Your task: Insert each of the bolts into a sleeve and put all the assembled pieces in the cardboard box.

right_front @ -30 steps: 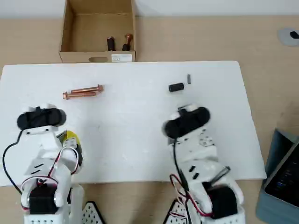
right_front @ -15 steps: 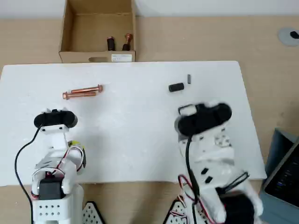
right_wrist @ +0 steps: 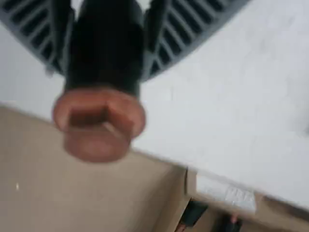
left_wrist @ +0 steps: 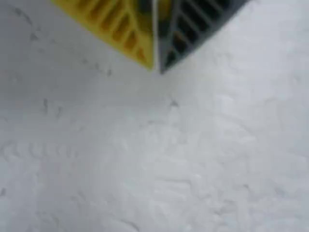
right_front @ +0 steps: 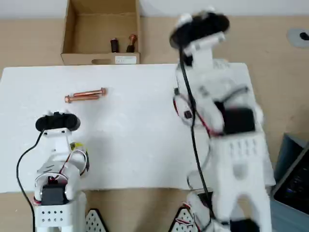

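My right gripper (right_wrist: 104, 67) is shut on a black sleeve with a copper bolt head (right_wrist: 99, 123) sticking out of its end. In the high view that right arm (right_front: 199, 28) stretches past the far edge of the white mat (right_front: 135, 140), right of the cardboard box (right_front: 67, 36). Two assembled pieces (right_front: 122, 44) lie in the box's near right corner. Two loose copper bolts (right_front: 86, 94) lie side by side on the mat's left. My left gripper (left_wrist: 155, 60) is shut with nothing in it, low over the mat at the front left (right_front: 58, 123).
A corner of the cardboard box (right_wrist: 212, 191) lies below the held piece in the right wrist view. A grey device (right_front: 292, 179) stands off the mat at the right edge. A grey disc (right_front: 299, 36) sits at the far right of the table.
The right arm has swung from the mat's front to beyond its far edge, now covering the loose black sleeve on the mat. The left arm shifted slightly right, then kept still.
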### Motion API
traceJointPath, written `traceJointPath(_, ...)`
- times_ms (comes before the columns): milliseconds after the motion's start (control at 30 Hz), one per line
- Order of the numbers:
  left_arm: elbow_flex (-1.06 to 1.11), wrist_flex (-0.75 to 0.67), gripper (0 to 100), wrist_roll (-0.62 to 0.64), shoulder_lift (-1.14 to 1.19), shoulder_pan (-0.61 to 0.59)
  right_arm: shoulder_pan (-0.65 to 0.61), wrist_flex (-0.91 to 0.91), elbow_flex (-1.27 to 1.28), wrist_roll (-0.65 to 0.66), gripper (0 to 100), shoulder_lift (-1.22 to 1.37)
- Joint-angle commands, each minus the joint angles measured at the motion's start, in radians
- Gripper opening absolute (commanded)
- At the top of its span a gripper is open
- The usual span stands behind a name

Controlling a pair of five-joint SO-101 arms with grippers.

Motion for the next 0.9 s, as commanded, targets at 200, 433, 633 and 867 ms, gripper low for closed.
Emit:
traceJointPath(200,-0.006,-0.012,0,-0.006,-0.004,-0.005,-0.085,-0.259,-0.352,0.037,1.0,0.489)
traceJointPath(433,-0.006,-0.012,0,-0.006,-0.004,-0.005,-0.147,-0.408,-0.613,0.163,1.0,0.837)
traceJointPath(633,-0.006,-0.012,0,-0.006,-0.004,-0.005,-0.171,-0.451,-0.892,0.256,1.0,1.129)
traceJointPath(867,-0.006,-0.012,0,-0.005,-0.004,-0.005,-0.205,-0.443,-1.228,0.345,1.0,1.425)
